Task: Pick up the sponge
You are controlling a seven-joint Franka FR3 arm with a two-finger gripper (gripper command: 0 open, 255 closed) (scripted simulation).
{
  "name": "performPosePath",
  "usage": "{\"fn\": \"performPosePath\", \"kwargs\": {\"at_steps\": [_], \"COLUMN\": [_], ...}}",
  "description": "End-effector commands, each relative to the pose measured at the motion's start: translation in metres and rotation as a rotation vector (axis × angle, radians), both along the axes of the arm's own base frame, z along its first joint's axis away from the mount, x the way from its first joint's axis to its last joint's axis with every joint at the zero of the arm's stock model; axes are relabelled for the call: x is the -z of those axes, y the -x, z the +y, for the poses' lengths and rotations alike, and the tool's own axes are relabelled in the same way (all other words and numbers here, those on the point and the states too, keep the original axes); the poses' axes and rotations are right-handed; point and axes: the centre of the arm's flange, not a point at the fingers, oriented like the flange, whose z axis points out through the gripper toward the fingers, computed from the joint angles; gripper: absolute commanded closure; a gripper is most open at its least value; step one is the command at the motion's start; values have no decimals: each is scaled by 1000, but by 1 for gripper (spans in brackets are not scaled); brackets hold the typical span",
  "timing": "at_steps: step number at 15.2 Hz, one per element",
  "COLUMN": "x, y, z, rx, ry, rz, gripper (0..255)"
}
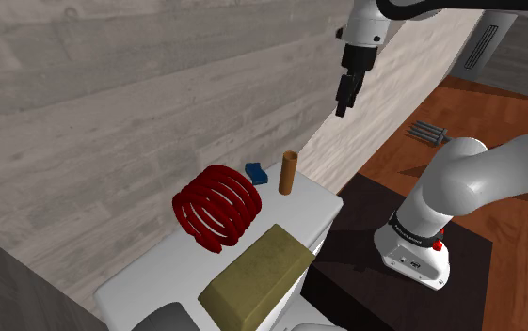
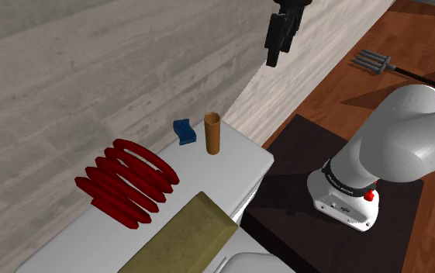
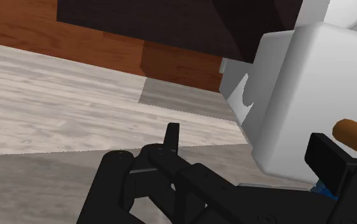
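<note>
Your gripper [image 1: 344,102] hangs released, its two black fingers standing apart in the wrist view with nothing between them. It is high above the far end of the white top [image 1: 313,202]. I take the small blue wavy piece for the sponge [image 1: 257,172], though the big olive block [image 1: 257,275] at the near end could also be meant. Check before you commit. In the shoulder view the sponge lies at 1 o'clock of the red coil [image 1: 216,207], close to the pale plank wall [image 1: 111,85]. The upright brown cylinder [image 1: 288,172] stands just beside it at 3 o'clock. That pocket is tight, which is probably why the hand is carried so high: from there a drop from above can clear the cylinder, whereas a sideways sweep would likely tip it. The gripper sits at about 1 o'clock of the cylinder, off past the sponge and not over it. The arm climbs from its base [image 1: 412,246] on the dark stand [image 1: 375,291], bends at a raised elbow [image 1: 469,169], and the wrist re-enters at 12 o'clock with the fingers pointing down, slightly tilted.
</note>
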Motion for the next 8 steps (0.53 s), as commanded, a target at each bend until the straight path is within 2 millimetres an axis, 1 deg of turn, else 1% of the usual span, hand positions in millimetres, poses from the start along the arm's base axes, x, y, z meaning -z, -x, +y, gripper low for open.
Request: {"fn": "performPosePath", "kwargs": {"at_steps": [1, 8], "x": [0, 34], "y": [0, -16], "z": [0, 87], "rx": [0, 91], "ry": [0, 31], "rz": [0, -11], "gripper": [0, 0]}}
